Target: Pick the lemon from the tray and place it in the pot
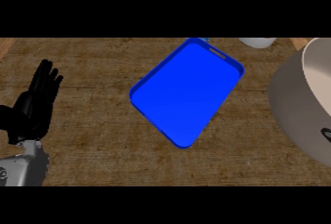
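Observation:
The blue tray (187,94) lies tilted in the middle of the wooden counter, and nothing shows on it. No lemon is in sight. A big grey pot (291,109) with a pale inside fills the right side and is cut by the view's edge. On the pot's outer wall, at the right edge, a small black part (326,134) shows; it looks like part of the pot's handle, and my right hand is out of view. My left hand (35,103) rests open at the far left, fingers up, well away from the tray.
A white rounded object (257,42) stands at the counter's back edge, between the tray and the pot. Brown wooden counter (97,144) stretches between my left hand and the tray.

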